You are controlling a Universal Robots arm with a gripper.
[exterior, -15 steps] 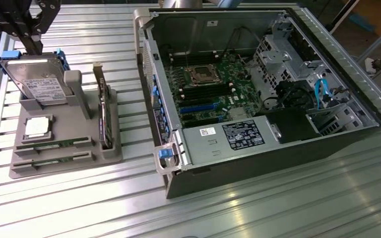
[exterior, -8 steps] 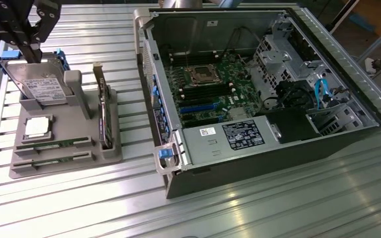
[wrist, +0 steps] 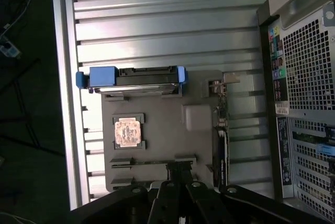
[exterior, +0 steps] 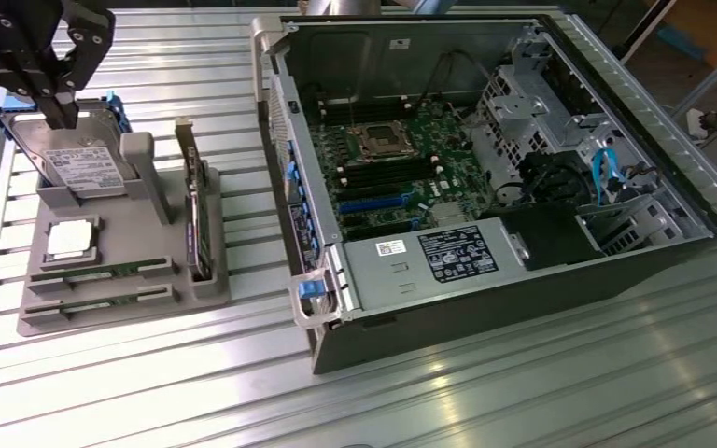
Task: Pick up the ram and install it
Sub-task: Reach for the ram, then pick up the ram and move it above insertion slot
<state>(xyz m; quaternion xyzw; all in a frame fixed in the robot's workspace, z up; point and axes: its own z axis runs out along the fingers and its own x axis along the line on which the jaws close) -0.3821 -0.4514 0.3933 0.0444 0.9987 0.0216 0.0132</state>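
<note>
we logged the gripper [exterior: 63,119] hanging over the ram end of the grey holder [exterior: 147,294], away from the hard drive [exterior: 78,168] in its blue rails. its fingers [wrist: 174,174] were pressed together with nothing between them. the ram [exterior: 100,272] sat in a narrow slot at the holder's edge opposite the drive, roughly below the gripper, and a second stick [exterior: 94,301] sat in the slot just beside it. we noted the processor chip [exterior: 70,239] between ram and drive. the expansion card [exterior: 194,219] stood along the holder's edge nearest the open computer case [exterior: 484,168]. both holder and case rested on the ribbed metal table [exterior: 521,392].
</note>
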